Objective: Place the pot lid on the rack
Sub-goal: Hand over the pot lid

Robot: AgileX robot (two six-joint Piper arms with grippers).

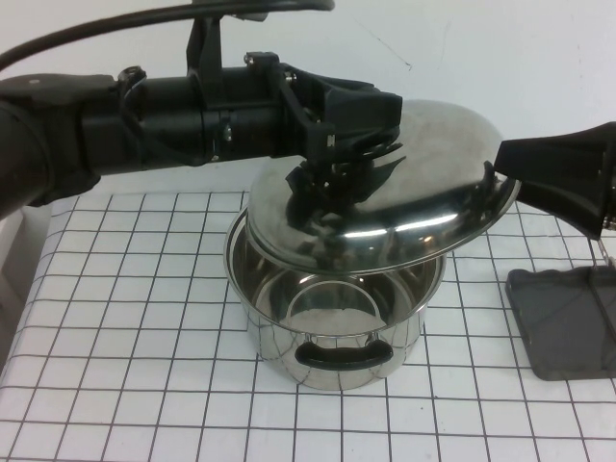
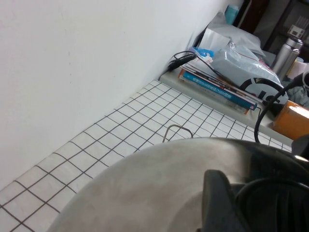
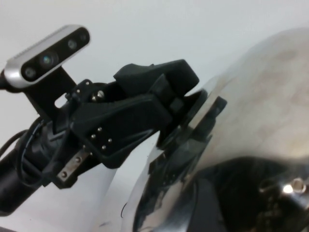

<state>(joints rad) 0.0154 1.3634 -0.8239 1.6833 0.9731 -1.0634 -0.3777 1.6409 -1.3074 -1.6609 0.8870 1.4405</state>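
Above the steel pot (image 1: 337, 318), left gripper (image 1: 327, 178) is gripping the pot lid (image 1: 404, 183) by its knob, tilted; right gripper (image 1: 510, 173) is waiting open at its rim; rack (image 1: 563, 322) placement pending.

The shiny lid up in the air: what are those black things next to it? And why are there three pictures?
Those black things are a robot's two arms. Each ends in a pincer called a gripper. The big picture comes from a camera above the table. The other two come from small cameras on the arms' wrists, so they see the lid from very close. The left gripper is closed on the middle of the pot lid and holds it tilted above the steel pot. The right gripper is at the lid's edge, with its pincers open. The pot stands on a checked table. On the robot's right lies the dark rack, where the lid should go.
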